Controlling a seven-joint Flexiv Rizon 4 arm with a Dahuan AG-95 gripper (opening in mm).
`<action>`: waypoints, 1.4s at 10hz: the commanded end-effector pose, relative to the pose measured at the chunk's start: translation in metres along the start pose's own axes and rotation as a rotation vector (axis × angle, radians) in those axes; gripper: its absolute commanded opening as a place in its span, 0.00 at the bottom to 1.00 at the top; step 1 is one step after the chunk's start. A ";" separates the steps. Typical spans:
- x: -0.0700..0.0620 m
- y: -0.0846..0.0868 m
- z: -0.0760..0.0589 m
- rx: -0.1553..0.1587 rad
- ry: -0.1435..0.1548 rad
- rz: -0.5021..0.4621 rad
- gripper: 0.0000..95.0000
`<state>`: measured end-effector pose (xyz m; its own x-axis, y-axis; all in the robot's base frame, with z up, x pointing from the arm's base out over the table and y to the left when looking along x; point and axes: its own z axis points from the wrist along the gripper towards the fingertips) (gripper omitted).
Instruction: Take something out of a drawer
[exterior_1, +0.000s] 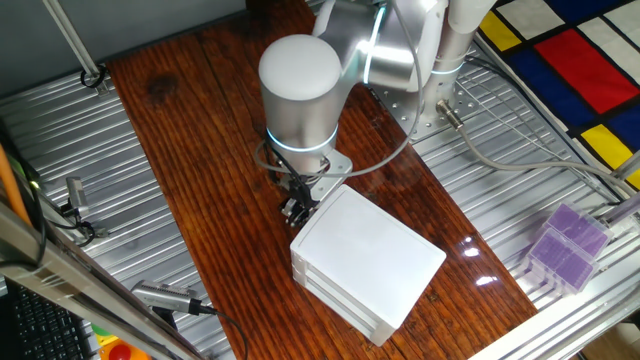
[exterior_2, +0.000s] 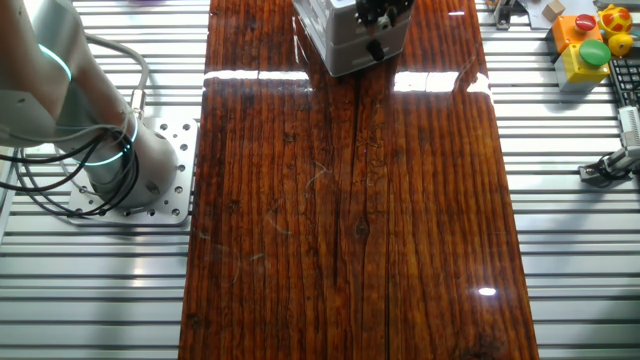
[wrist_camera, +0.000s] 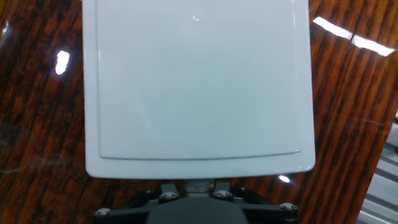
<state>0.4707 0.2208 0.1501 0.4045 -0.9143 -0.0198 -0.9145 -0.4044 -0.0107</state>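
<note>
The white stacked box (exterior_1: 372, 255) stands on the wooden table, and it also shows in the other fixed view (exterior_2: 335, 45) and in the hand view (wrist_camera: 199, 87). Its uppermost drawer (exterior_2: 335, 20) looks closed. My gripper (exterior_1: 297, 207) is at the box's front, level with the top drawer. In the hand view my gripper (wrist_camera: 199, 188) is partly open. The tan block is in sight.
The dark wooden tabletop (exterior_2: 350, 200) runs long in front of the box, with ribbed metal (exterior_2: 570, 230) on both sides. The arm's base (exterior_2: 120, 170) stands to the left. A purple box (exterior_1: 565, 245) and coloured toys (exterior_2: 590, 45) lie off the wood.
</note>
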 end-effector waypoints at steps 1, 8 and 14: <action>0.000 -0.001 0.000 0.003 0.002 -0.014 0.00; 0.000 0.000 0.000 0.014 0.014 -0.033 0.00; 0.002 0.000 0.001 0.016 0.012 -0.032 0.00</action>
<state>0.4723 0.2189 0.1499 0.4320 -0.9018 -0.0109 -0.9017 -0.4316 -0.0272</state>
